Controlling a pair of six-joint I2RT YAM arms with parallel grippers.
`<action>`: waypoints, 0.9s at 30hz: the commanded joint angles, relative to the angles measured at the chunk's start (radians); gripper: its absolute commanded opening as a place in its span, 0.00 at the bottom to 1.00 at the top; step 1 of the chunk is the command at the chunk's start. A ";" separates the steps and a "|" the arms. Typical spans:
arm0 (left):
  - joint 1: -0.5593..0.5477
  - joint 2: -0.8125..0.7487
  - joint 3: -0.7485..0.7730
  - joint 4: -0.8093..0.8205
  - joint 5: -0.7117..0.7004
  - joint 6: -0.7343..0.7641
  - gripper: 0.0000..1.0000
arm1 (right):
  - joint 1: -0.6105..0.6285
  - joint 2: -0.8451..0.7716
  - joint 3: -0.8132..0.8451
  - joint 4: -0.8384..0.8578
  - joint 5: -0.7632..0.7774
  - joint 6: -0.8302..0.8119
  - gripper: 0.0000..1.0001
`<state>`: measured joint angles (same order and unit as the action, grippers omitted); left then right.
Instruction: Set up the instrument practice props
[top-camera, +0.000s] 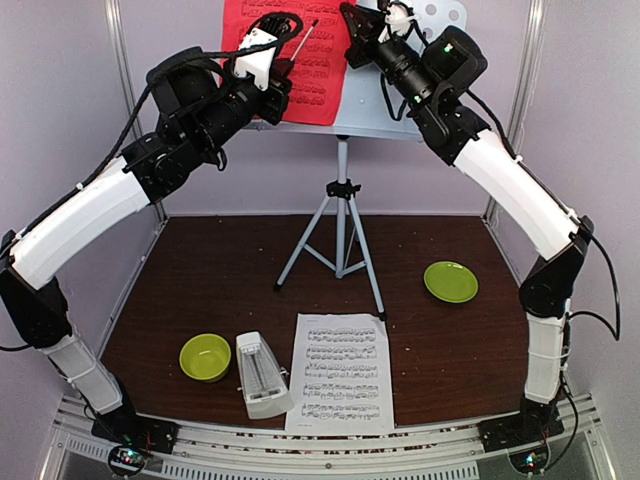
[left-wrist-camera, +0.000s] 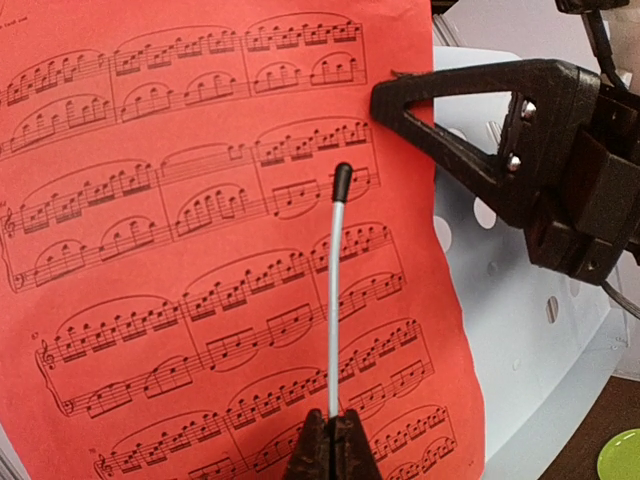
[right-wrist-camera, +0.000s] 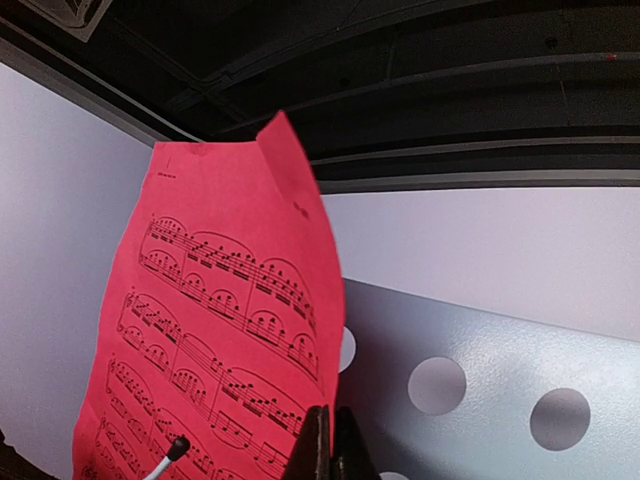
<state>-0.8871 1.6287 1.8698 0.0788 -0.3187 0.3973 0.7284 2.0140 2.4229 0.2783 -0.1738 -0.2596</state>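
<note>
The red sheet (top-camera: 320, 85) of printed notes stands against the perforated pale music stand (top-camera: 440, 20) at the back, on its tripod (top-camera: 343, 230). My right gripper (top-camera: 348, 15) is shut on the red sheet's right edge (right-wrist-camera: 220, 330), as its own view (right-wrist-camera: 333, 428) shows. My left gripper (left-wrist-camera: 332, 420) is shut on a thin silver rod with a black tip (left-wrist-camera: 335, 280), held in front of the red sheet (left-wrist-camera: 200, 200). The white sheet (top-camera: 340, 372) lies flat at the front. The white pyramid metronome (top-camera: 262, 375) stands left of it.
A lime-green bowl (top-camera: 205, 357) sits at the front left, beside the metronome. A lime-green plate (top-camera: 450, 281) lies at the right. The tripod legs spread over the middle of the brown table. Grey walls close the back and sides.
</note>
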 joint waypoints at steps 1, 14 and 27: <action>0.007 0.011 -0.001 0.036 0.014 -0.006 0.01 | -0.003 0.026 0.034 0.064 -0.011 -0.008 0.00; 0.007 0.017 -0.002 0.041 0.006 0.001 0.01 | -0.006 0.031 0.018 0.075 -0.041 -0.037 0.00; 0.007 0.022 -0.001 0.051 -0.003 0.001 0.30 | -0.009 0.038 0.015 0.092 -0.035 -0.034 0.00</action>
<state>-0.8871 1.6447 1.8698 0.0807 -0.3214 0.4004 0.7269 2.0426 2.4329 0.3351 -0.2016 -0.2893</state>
